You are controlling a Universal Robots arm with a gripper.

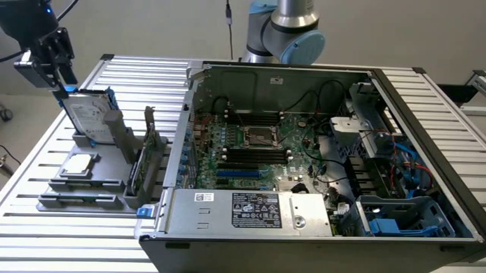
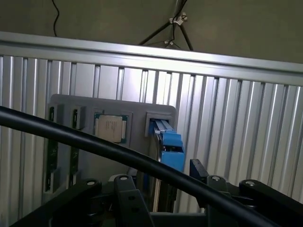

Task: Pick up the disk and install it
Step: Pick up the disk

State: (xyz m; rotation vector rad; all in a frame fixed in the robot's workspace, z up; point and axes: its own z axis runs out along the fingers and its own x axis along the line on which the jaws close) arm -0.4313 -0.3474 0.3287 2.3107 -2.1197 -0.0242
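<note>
The exterior view looks steeply down from above the table's (image 1: 38, 187) near edge, far enough off to take in the whole open case (image 1: 425, 108) and the grey holder (image 1: 106, 165) by the exterior view's left edge. The wrist view hangs close over that holder, facing obliquely down across the slats to a table edge. Both views share the holder, the chip (image 2: 111, 127) and the disk (image 2: 171, 144).

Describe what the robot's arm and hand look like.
The arm is a silver-grey tube with a rounded light-blue joint cap. The hand is black, built of angular linkage bars with silver pins, and carries nothing. A small blue light glows above it. A thick black cable runs past it.
</note>
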